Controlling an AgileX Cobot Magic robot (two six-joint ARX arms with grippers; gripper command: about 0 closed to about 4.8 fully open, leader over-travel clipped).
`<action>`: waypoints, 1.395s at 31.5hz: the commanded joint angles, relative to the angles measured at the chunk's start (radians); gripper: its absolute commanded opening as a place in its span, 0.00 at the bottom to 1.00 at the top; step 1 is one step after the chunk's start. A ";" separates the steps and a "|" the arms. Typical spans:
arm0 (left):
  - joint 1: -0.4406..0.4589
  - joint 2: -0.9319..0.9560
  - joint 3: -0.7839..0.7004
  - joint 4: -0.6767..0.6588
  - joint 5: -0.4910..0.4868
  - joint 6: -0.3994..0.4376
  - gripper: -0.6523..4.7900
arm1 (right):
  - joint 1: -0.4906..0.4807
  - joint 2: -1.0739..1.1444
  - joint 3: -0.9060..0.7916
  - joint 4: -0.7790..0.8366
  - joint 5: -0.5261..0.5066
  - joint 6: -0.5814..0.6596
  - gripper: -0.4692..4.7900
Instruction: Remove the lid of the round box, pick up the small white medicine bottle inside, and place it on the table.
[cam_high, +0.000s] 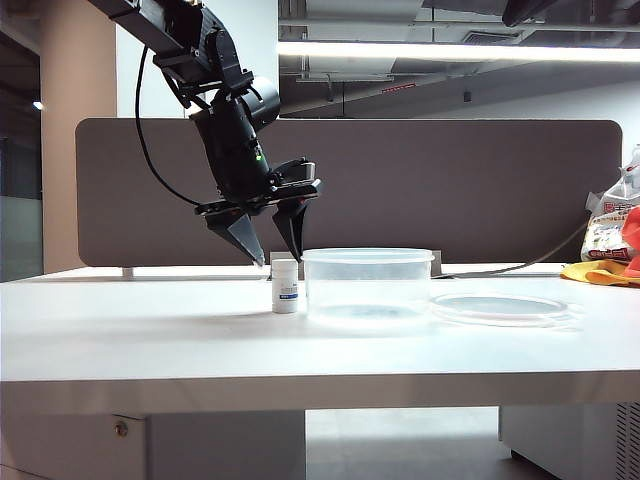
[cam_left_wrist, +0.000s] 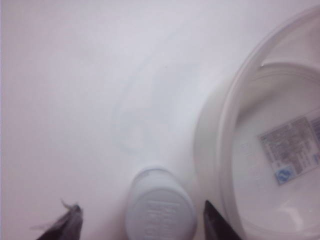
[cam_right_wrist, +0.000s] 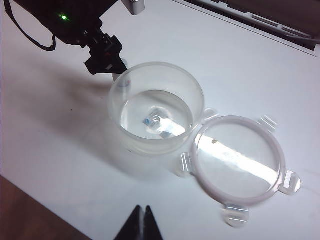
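A: Starting at the left, how is that arm posed?

B: It slants down from the upper left, and the left gripper (cam_high: 269, 240) hangs just above the bottle (cam_high: 285, 286), fingers spread wide and clear of the cap. It has let go. The bottle stands upright on the bench (cam_high: 150, 340), just beside the tub (cam_high: 368, 285), outside it.

A: Anything hard to make out?

B: In the left wrist view only the two finger tips show, either side of the bottle's cap (cam_left_wrist: 160, 210). The cap has raised lettering, too blurred to read. A sticker on the tub's base is also unreadable. The bottle's label shows a blue mark, nothing legible.

A: And further right?

B: The lid (cam_high: 498, 307) lies flat on the bench, touching the tub. The right gripper (cam_right_wrist: 141, 220) hovers above the bench near both, fingers pressed together, grasping nothing; its arm is out of view.
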 joint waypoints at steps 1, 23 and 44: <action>0.002 -0.039 0.030 0.001 -0.005 -0.005 0.70 | 0.001 -0.003 0.003 0.021 -0.004 0.001 0.09; 0.022 -0.513 0.010 -0.073 -0.072 0.056 0.69 | -0.189 -0.257 -0.212 0.154 -0.051 0.006 0.09; 0.023 -0.887 -0.268 0.009 -0.073 0.076 0.61 | -0.205 -0.603 -0.766 0.369 -0.030 0.136 0.09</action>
